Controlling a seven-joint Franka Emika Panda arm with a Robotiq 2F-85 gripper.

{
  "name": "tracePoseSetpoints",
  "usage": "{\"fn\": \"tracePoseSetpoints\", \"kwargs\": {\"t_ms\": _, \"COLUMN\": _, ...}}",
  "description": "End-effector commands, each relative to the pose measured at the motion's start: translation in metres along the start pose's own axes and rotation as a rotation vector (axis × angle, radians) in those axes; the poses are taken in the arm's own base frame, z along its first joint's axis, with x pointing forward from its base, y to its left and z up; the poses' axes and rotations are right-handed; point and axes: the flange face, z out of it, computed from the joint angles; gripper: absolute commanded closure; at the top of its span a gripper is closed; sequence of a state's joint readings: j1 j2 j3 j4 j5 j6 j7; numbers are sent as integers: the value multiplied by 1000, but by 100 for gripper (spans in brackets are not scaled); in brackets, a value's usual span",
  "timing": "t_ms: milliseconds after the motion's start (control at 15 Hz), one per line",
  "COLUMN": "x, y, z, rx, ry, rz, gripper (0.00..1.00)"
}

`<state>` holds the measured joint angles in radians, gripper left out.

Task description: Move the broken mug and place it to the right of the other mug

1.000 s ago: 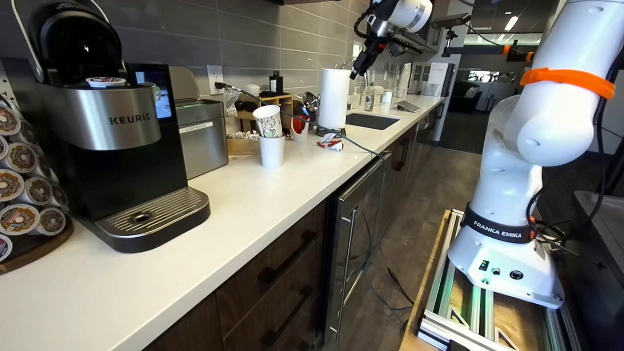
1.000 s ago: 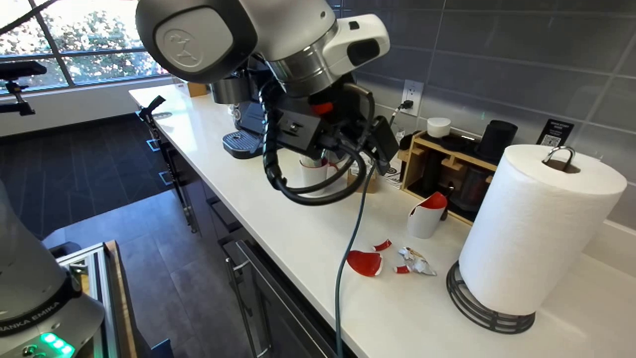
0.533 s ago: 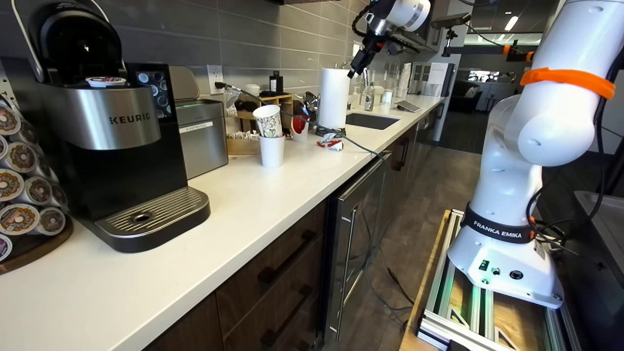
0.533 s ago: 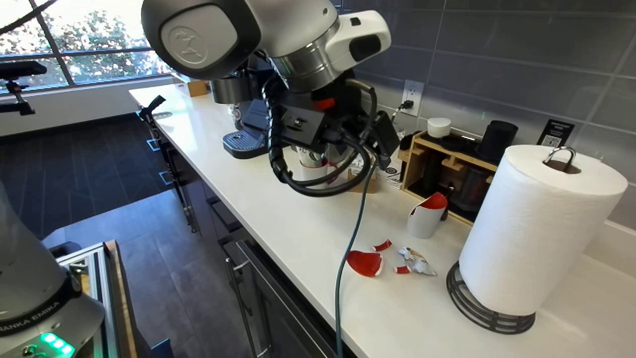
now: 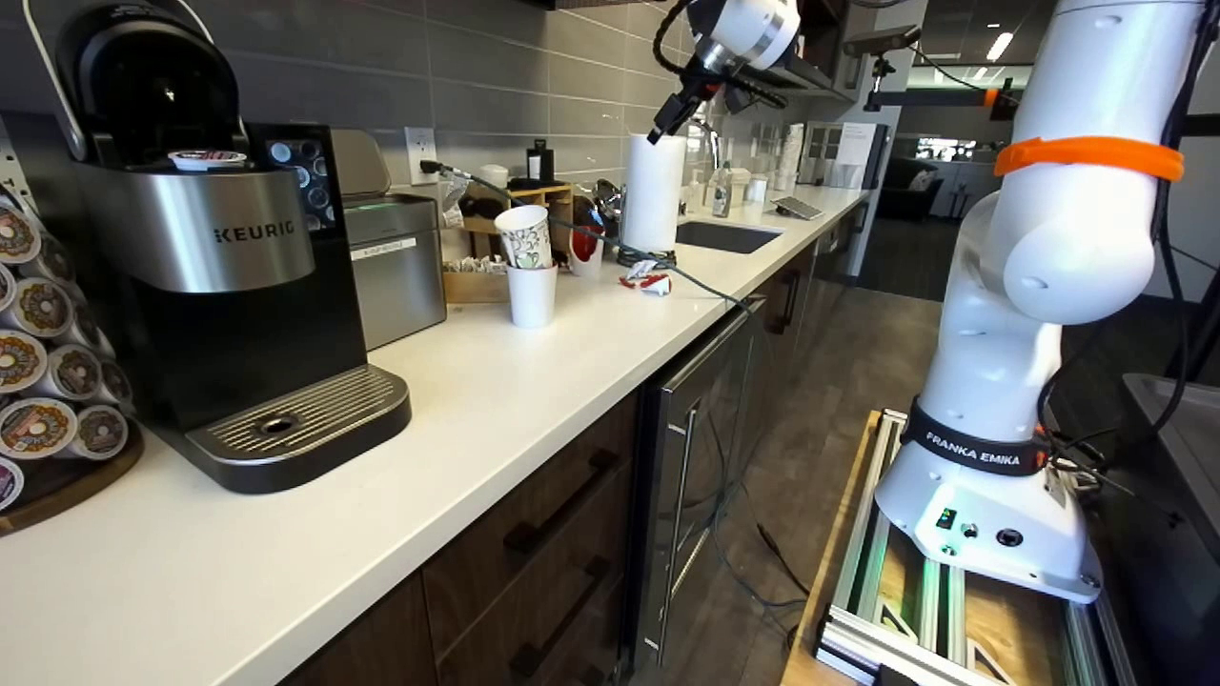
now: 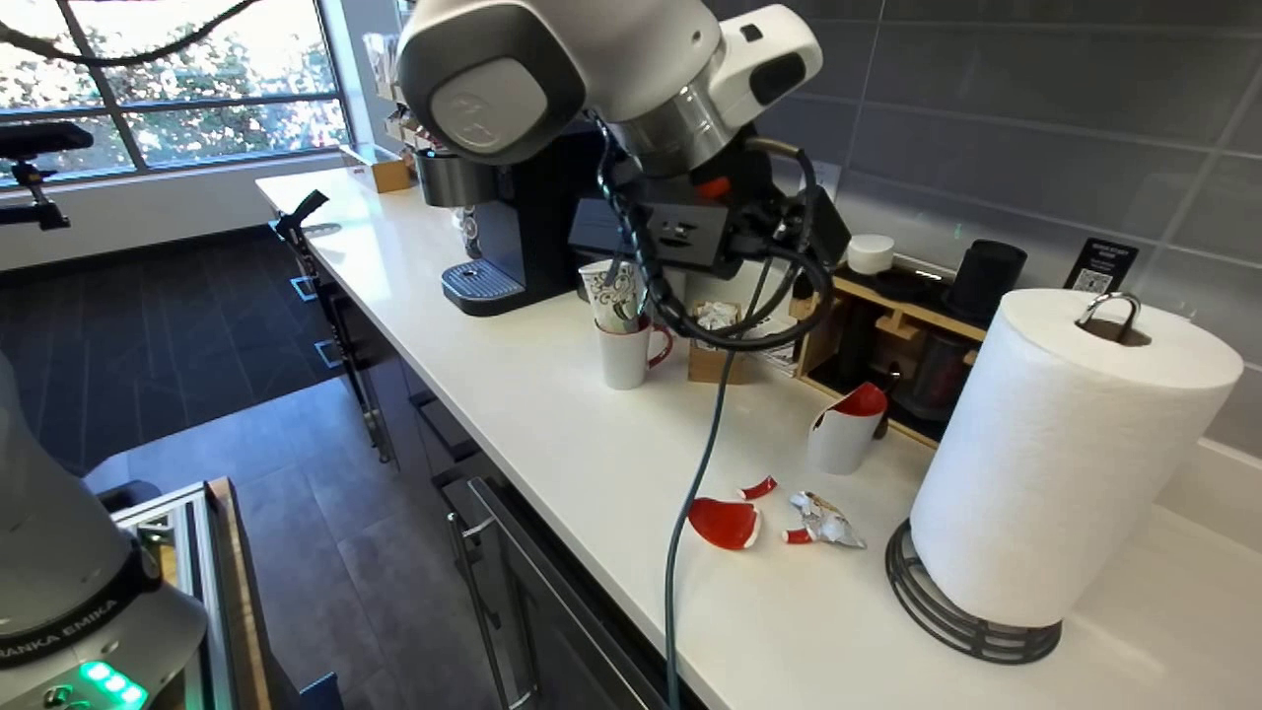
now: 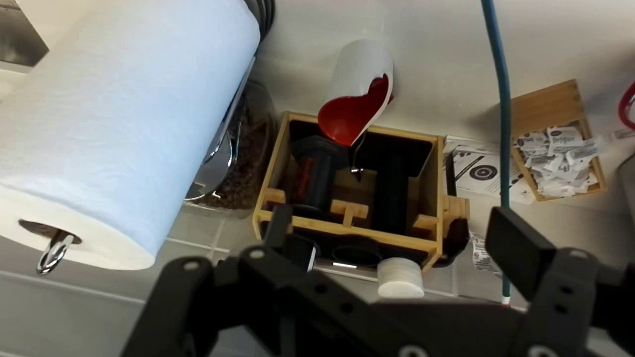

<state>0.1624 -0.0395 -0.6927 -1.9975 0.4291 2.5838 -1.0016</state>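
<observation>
The broken mug is white outside and red inside, with a jagged rim. It stands on the counter in both exterior views (image 5: 586, 262) (image 6: 841, 442) and in the wrist view (image 7: 364, 62). The other mug is white with a red handle and holds a patterned paper cup, in both exterior views (image 5: 532, 297) (image 6: 623, 357); only its red handle shows at the wrist view's right edge (image 7: 628, 106). My gripper (image 5: 658, 135) is high above the counter, apart from both mugs. In the wrist view my gripper (image 7: 397, 235) is open with nothing between its fingers.
A paper-towel roll (image 6: 1070, 454) stands beside the broken mug. Red shards (image 6: 725, 523) and a foil wrapper (image 6: 826, 520) lie in front. A wooden organiser (image 7: 347, 230) is behind it. A cable (image 6: 695, 493) crosses the counter. A coffee machine (image 5: 200, 286) stands beyond the other mug.
My arm and gripper have moved, left in one view and right and slightly up in another, uncovering the other mug. The gripper stays high. The mugs have not moved.
</observation>
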Motion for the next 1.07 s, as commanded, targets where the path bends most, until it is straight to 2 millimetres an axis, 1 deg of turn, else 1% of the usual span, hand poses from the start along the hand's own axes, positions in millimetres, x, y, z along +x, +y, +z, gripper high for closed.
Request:
{"fn": "tracePoseSetpoints", "kwargs": {"t_ms": 0, "x": 18, "y": 16, "z": 41, "rx": 22, "ry": 40, "rz": 0, "gripper": 0}}
{"fn": "tracePoseSetpoints", "kwargs": {"t_ms": 133, "x": 21, "y": 27, "z": 71, "rx": 77, "ry": 57, "rz": 1, "gripper": 0}}
{"fn": "tracePoseSetpoints", "kwargs": {"t_ms": 333, "x": 16, "y": 44, "z": 112, "rx": 163, "ry": 34, "rz": 26, "gripper": 0}}
{"fn": "tracePoseSetpoints", "kwargs": {"t_ms": 400, "x": 14, "y": 50, "z": 123, "rx": 177, "ry": 18, "rz": 37, "gripper": 0}}
{"fn": "tracePoseSetpoints", "kwargs": {"t_ms": 467, "x": 7, "y": 58, "z": 134, "rx": 195, "ry": 10, "rz": 62, "gripper": 0}}
{"fn": "tracePoseSetpoints", "kwargs": {"t_ms": 533, "x": 6, "y": 62, "z": 143, "rx": 204, "ry": -2, "rz": 62, "gripper": 0}}
{"fn": "tracePoseSetpoints", "kwargs": {"t_ms": 600, "x": 8, "y": 63, "z": 151, "rx": 242, "ry": 17, "rz": 45, "gripper": 0}}
{"fn": "tracePoseSetpoints", "kwargs": {"t_ms": 667, "x": 13, "y": 62, "z": 153, "rx": 293, "ry": 59, "rz": -2, "gripper": 0}}
{"fn": "tracePoseSetpoints", "kwargs": {"t_ms": 733, "x": 6, "y": 55, "z": 146, "rx": 227, "ry": 23, "rz": 38, "gripper": 0}}
{"fn": "tracePoseSetpoints", "kwargs": {"t_ms": 800, "x": 6, "y": 57, "z": 152, "rx": 255, "ry": 36, "rz": 26, "gripper": 0}}
{"fn": "tracePoseSetpoints", "kwargs": {"t_ms": 867, "x": 8, "y": 60, "z": 153, "rx": 264, "ry": 45, "rz": 20, "gripper": 0}}
{"fn": "tracePoseSetpoints", "kwargs": {"t_ms": 1000, "x": 12, "y": 62, "z": 152, "rx": 270, "ry": 54, "rz": 14, "gripper": 0}}
